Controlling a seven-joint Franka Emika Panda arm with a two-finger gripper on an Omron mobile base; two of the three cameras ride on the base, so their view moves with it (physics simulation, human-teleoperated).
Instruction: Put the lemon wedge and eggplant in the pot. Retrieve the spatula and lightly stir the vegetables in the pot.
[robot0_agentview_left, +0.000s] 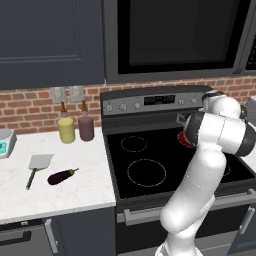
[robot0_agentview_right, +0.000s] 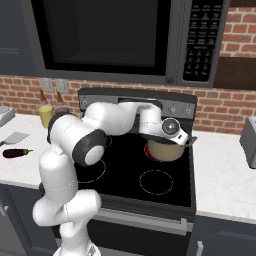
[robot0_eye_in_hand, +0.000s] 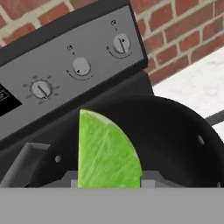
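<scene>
In the left base view, the eggplant (robot0_agentview_left: 63, 176) lies on the white counter (robot0_agentview_left: 60, 195) at the left of the stove (robot0_agentview_left: 165, 160), and the spatula (robot0_agentview_left: 36, 168) lies just beside it, blade toward the wall. A yellow bottle (robot0_agentview_left: 66, 128) and a maroon bottle (robot0_agentview_left: 86, 125) stand near the brick wall. The white arm hides most of the back right burner. In the right base view, the arm reaches over the stove and the hand is just above the pot (robot0_agentview_right: 165, 150), which stands on the back burner. In the hand view, the gripper (robot0_eye_in_hand: 109, 178) has its jaws clamped on the lemon wedge (robot0_eye_in_hand: 107, 153), which is over the dark inside of the pot, with the stove knobs (robot0_eye_in_hand: 81, 68) behind.
</scene>
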